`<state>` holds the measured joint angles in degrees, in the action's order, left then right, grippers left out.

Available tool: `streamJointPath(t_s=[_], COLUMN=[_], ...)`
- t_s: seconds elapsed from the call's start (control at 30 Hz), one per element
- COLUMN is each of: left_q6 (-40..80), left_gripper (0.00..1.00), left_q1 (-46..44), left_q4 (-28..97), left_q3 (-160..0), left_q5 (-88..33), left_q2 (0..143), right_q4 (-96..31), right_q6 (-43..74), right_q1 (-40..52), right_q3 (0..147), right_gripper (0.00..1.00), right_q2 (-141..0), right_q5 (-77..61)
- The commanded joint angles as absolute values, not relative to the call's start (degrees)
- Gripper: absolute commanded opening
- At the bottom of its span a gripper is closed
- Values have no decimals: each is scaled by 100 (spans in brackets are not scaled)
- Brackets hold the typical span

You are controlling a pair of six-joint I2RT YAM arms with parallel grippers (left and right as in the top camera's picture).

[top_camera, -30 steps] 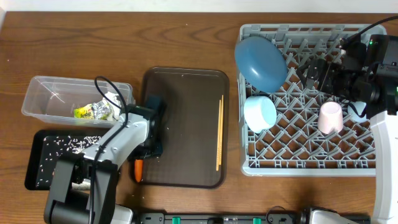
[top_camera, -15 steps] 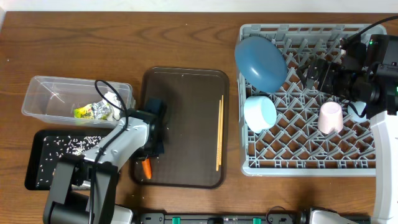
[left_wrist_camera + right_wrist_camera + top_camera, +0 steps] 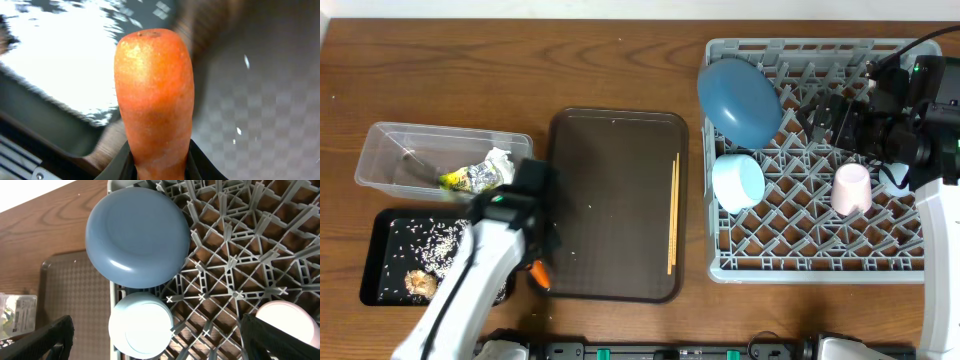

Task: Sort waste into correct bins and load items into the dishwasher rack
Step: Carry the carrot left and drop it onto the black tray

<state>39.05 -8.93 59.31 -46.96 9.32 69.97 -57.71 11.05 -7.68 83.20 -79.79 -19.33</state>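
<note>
My left gripper (image 3: 536, 270) is shut on the orange carrot (image 3: 538, 273) and holds it over the front left edge of the brown serving tray. The carrot (image 3: 152, 95) fills the left wrist view, between the jaws (image 3: 157, 167). The clear tub (image 3: 380, 160) holds the yellow-green wrapper (image 3: 465, 179) and the white tissue (image 3: 498, 162). The black tray (image 3: 375, 290) holds rice grains (image 3: 425, 235) and a brown lump (image 3: 418, 283). The grey rack (image 3: 820, 262) holds the blue plate (image 3: 738, 98), the bowl (image 3: 737, 182) and the pink cup (image 3: 850, 188). My right gripper (image 3: 825, 118) is open and empty above the rack.
The wooden chopsticks (image 3: 672, 215) lie along the right side of the brown serving tray (image 3: 620, 170). A light blue cup (image 3: 895, 180) shows partly beside my right arm. In the right wrist view the plate (image 3: 137, 235) and bowl (image 3: 141, 325) sit in the rack (image 3: 235, 255).
My left arm has risen and moved slightly left, lifting the carrot at the left edge of the serving tray by the black tray. The right arm has not moved.
</note>
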Motion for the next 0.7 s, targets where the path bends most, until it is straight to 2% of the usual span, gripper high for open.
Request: streamJointPath(t_s=[0.0, 0.37, 0.57, 0.6, 0.67], left_q6=[4410, 4515, 4512, 4512, 4510], left_gripper=[9, 10, 11, 24, 34], left_q1=[-366, 1804, 2443, 2482, 2502], left_q4=[5977, 5275, 5105, 5083, 5063], left_q3=[-4805, -4521, -4510, -4510, -4510], left_q5=[1522, 1763, 1719, 1695, 1682], left_q2=[6600, 6678, 6967, 7006, 7052], right_q4=[-5767, -5830, -5946, -5948, -5951], right_q6=[1066, 1068, 1066, 1066, 1066], right_q1=[-705, -705, -705, -705, -705], right_q3=[8377, 8377, 8377, 8377, 8377], right_gripper=[99, 99, 99, 99, 99], right_q2=[-7983, -7983, -7983, -7983, -7983], right_q5=[-1953, -1957, -1955, -1957, -1957])
